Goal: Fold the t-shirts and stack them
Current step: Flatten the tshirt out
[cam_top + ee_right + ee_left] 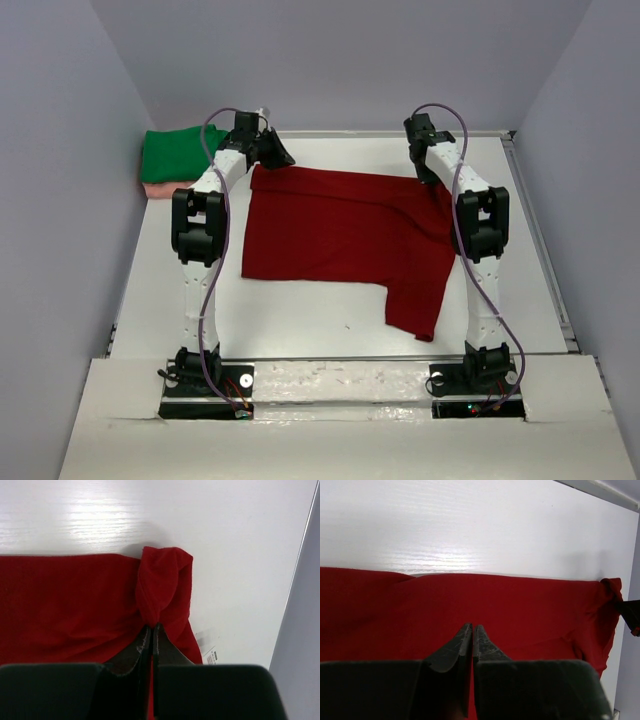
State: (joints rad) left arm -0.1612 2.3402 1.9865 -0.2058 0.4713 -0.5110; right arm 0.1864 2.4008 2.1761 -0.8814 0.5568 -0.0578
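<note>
The dark red t-shirt (340, 225) lies spread flat on the white table (300, 325), one sleeve reaching toward the near right. My left gripper (272, 152) sits at its far left corner; in the left wrist view its jaws (472, 626) are shut with red cloth (520, 610) in the slit between them. My right gripper (430, 178) is at the far right corner, shut on a bunched fold of the red cloth (160, 580) that rises into its fingertips (152, 626). The bright green t-shirt (175, 155) lies folded on the pale pink one (158, 189) at the far left.
Grey walls close in the table on the left, far and right sides. A raised rail (535, 230) runs along the right edge. A small printed label (212, 656) pokes out from under the shirt's edge near its right corner.
</note>
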